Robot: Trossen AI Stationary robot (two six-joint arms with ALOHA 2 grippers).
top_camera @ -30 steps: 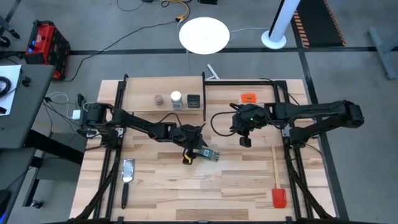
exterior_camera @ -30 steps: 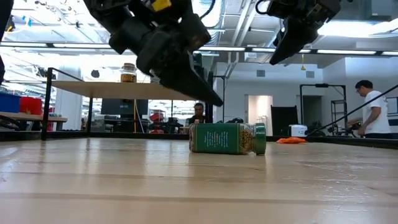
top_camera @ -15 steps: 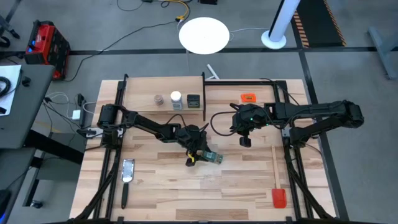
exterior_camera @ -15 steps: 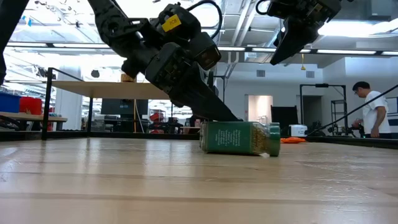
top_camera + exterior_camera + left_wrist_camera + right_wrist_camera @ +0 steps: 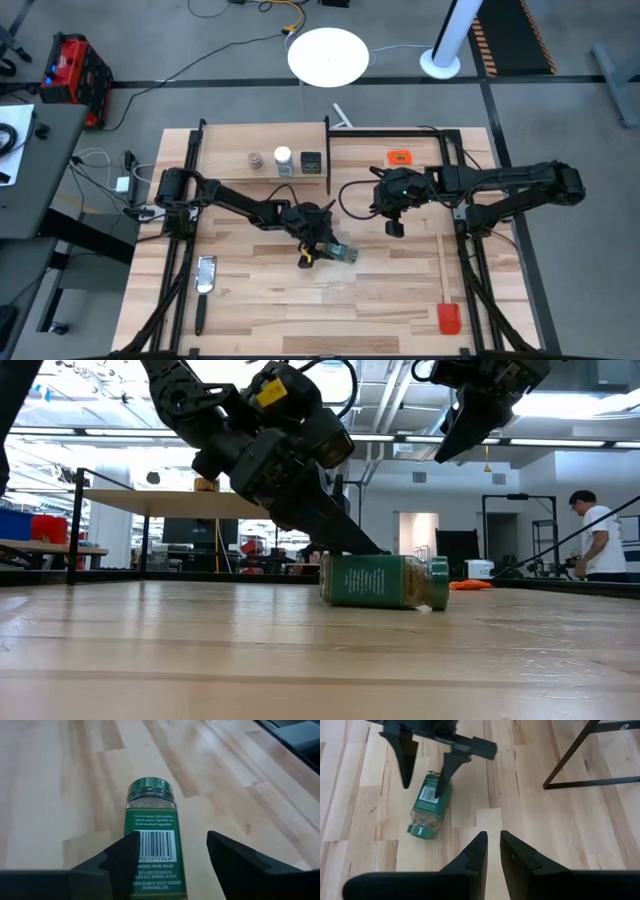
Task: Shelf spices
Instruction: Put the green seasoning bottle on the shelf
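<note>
Left pincer [image 5: 172,851] straddles one green-lidded jar [image 5: 152,840]; three spices [image 5: 284,160] shelved.

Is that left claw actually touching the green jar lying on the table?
Cannot tell. The left wrist view shows the open left gripper straddling the green-lidded jar, but no view shows contact or gap plainly.

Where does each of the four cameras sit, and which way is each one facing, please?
High view: above the table, looking straight down; both arms, the shelf, the green-lidded jar.
Low view: at table-top height, looking level across into the room; left tool at the lying jar, right tool raised.
Left wrist view: on the left arm, looking past its open fingers straddling the jar.
Right wrist view: on the right arm, looking down past its nearly closed fingers.
All four share the jar.
</note>
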